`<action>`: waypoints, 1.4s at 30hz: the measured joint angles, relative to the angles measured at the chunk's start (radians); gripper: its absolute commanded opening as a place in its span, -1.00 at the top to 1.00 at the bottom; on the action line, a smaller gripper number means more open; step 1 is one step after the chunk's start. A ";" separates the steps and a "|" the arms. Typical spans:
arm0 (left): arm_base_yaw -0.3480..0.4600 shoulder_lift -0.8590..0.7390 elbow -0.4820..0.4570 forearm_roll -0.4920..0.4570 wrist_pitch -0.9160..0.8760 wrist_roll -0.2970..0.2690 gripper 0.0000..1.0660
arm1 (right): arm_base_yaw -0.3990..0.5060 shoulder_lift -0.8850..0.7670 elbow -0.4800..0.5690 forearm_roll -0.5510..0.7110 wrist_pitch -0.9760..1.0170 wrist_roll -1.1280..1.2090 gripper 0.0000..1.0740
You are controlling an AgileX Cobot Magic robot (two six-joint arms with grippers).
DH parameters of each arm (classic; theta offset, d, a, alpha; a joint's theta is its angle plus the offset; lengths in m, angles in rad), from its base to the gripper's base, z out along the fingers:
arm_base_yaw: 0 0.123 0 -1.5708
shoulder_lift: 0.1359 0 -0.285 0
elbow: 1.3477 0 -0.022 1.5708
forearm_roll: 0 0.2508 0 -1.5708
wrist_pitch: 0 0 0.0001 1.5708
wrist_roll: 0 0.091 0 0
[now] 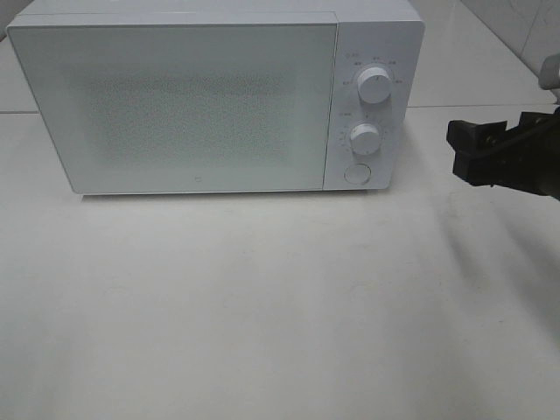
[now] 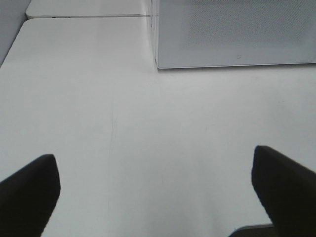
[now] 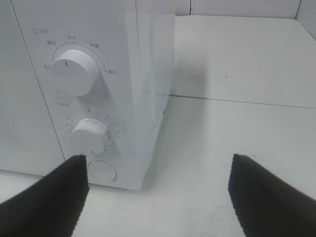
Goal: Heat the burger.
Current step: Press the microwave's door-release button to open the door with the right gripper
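No burger shows in any view; it is hidden or out of sight. A white microwave [image 1: 192, 105] stands at the back of the table with its frosted door shut. Its upper knob [image 1: 376, 85], lower knob [image 1: 365, 138] and round button [image 1: 355, 172] sit on the right panel. My right gripper [image 1: 468, 153] hovers open to the right of that panel, level with the lower knob [image 3: 90, 134], with nothing between its fingers [image 3: 49, 197]. My left gripper [image 2: 155, 192] is open over bare table, some way in front of the microwave's lower corner [image 2: 159, 64]. It is outside the high view.
The white table [image 1: 262, 306] stretches in front of the microwave. A seam [image 3: 237, 101] crosses it to the right of the microwave. A tiled wall [image 1: 516, 26] rises at the back right, and the table's left edge [image 2: 12, 49] shows in the left wrist view.
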 measured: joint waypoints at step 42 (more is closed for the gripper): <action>0.000 0.000 0.000 0.000 0.000 0.000 -0.83 | 0.462 0.374 0.014 0.520 -0.401 0.188 -0.15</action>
